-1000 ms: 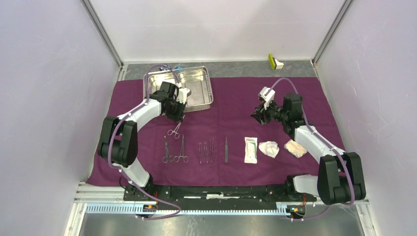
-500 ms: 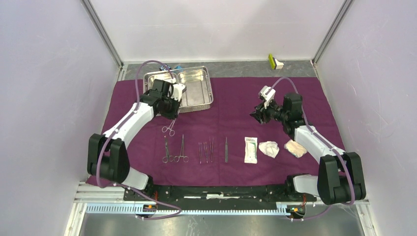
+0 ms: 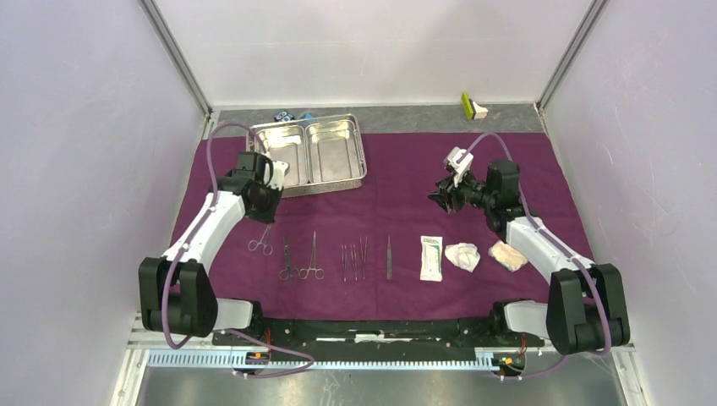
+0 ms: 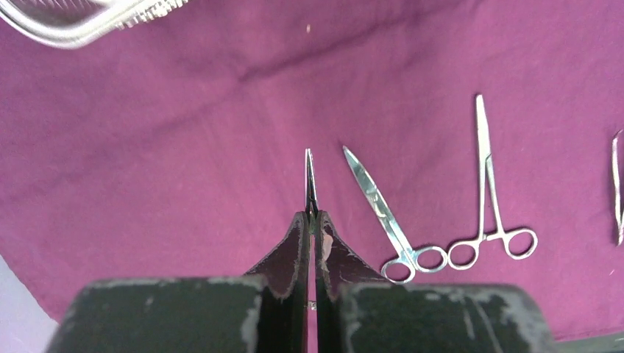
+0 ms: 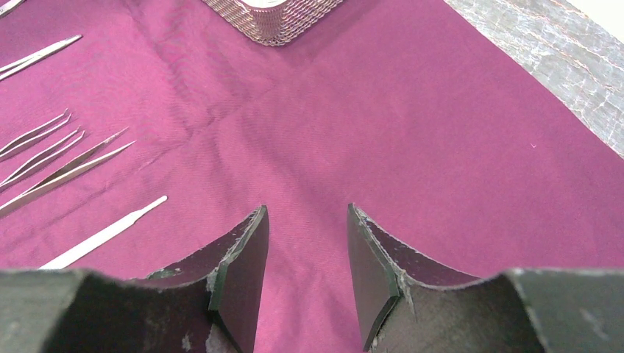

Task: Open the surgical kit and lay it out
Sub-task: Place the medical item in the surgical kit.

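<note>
now laying out instruments: left jaws clenched on small forceps (image 4: 309,187) over purple wrap (image 3: 406,182); right jaws released, empty. next, probably: lower it beside the row, release.

Left arm (image 3: 207,224), right arm (image 3: 533,241): white link shells, black joint housings. Lilac cable (image 3: 488,134) loops back from behind each pincer. Left pincer (image 4: 311,220), right pincer (image 5: 307,209): black wedge fingers (image 5: 243,257), edges chipped pale, body behind scuffed grey. White camera block (image 3: 457,161) sits just behind right pincer.
</note>
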Motion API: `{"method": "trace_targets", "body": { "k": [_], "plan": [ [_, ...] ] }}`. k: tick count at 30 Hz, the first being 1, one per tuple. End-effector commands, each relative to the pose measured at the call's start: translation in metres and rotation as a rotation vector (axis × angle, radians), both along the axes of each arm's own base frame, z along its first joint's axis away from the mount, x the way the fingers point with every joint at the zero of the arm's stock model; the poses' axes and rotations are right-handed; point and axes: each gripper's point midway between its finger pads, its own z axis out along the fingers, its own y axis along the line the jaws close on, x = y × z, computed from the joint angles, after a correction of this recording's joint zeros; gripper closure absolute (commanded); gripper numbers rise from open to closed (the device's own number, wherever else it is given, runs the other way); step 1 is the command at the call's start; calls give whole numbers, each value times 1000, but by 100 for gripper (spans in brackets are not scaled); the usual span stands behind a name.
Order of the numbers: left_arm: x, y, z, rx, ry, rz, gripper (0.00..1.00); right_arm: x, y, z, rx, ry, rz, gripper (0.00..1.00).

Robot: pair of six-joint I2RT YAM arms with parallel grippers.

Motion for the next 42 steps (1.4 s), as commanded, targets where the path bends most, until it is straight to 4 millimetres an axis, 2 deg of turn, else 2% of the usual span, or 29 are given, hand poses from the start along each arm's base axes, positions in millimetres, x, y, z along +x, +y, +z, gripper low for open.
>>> {"method": "trace_targets", "body": {
  "k": [1,8,12,15,18,22,31,42],
  "plan": [
    [-15,11,-3,33,33,47,98,1,5,13,18,-49,20,50],
    [-21,19,-12,64,104,68,98,1,3,9,3,-47,9,50],
    [-21,18,-9,59,139,84,98,3,3,6,0,-38,8,50],
    [-24,16,-20,48,194,111,98,3,2,4,-8,-37,4,50],
    [-37,9,-40,19,305,132,98,3,0,3,-20,-41,-4,50],
    [-44,15,-56,35,409,192,98,4,-3,2,-33,-50,-14,50],
    [-43,18,-57,38,413,222,98,6,-4,1,-44,-52,-21,50],
    [-28,24,-55,30,390,243,98,4,-3,1,-36,-50,-10,50]
  ]
}}
